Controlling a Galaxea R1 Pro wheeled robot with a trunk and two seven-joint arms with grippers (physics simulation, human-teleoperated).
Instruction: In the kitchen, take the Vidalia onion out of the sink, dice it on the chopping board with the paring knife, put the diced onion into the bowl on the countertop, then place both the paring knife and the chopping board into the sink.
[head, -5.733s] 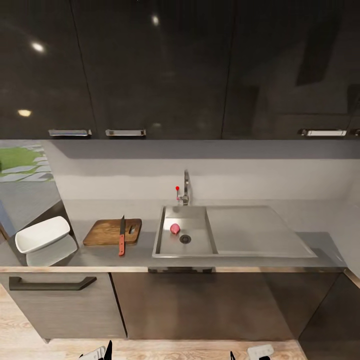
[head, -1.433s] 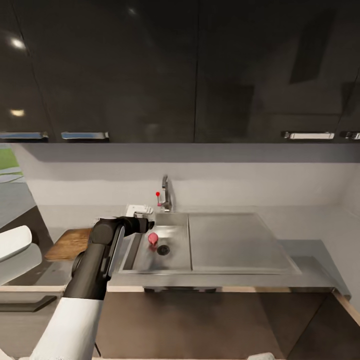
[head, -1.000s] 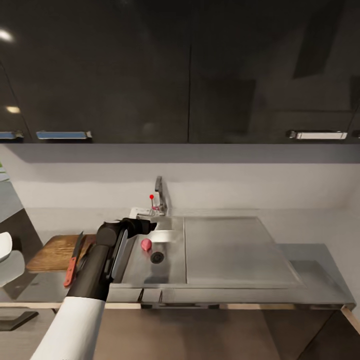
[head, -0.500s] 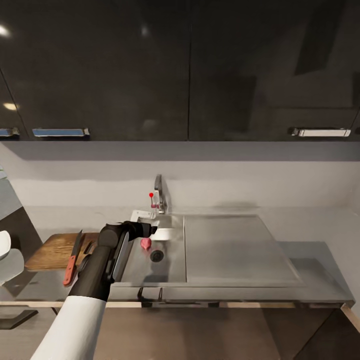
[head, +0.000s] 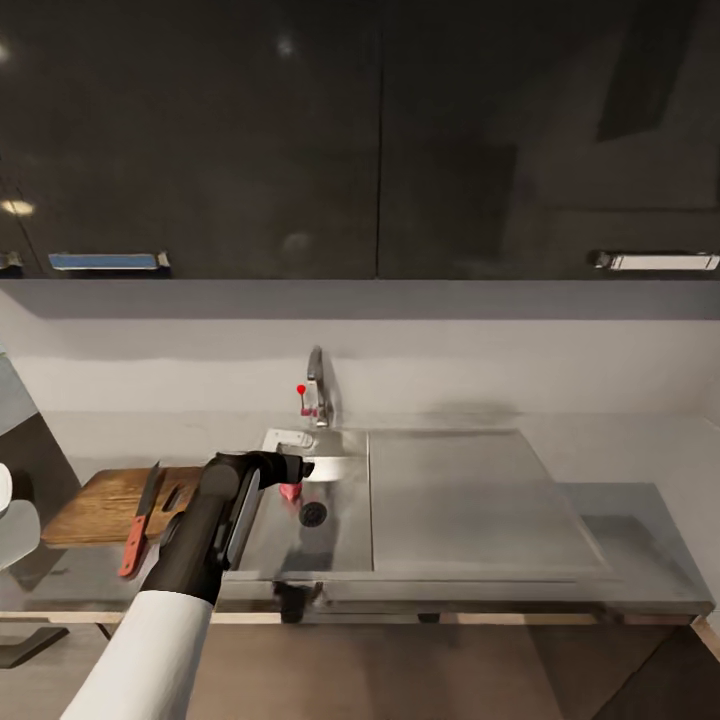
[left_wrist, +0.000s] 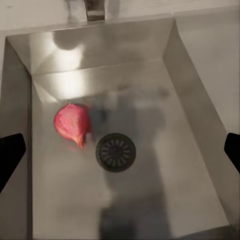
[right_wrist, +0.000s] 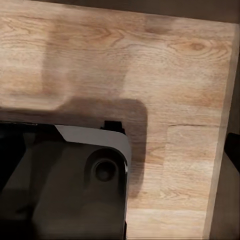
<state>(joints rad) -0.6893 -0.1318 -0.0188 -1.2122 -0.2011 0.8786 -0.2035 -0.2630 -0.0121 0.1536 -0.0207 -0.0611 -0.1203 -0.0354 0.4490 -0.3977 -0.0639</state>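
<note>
Left gripper (head: 300, 470) hangs over the sink (head: 340, 545) basin with its fingers spread wide, nothing between them. Largest around it is the grey countertop (head: 640, 490), then the chopping board (head: 100, 505), with the paring knife (head: 138, 520) lying across it. Smallest, the pink onion (left_wrist: 73, 123) sits on the basin floor beside the drain (left_wrist: 116, 152), just clear of its rim.

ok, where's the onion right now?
In the sink, on the basin floor just beside the round drain; the onion lies below the open left gripper in the left wrist view.
</note>
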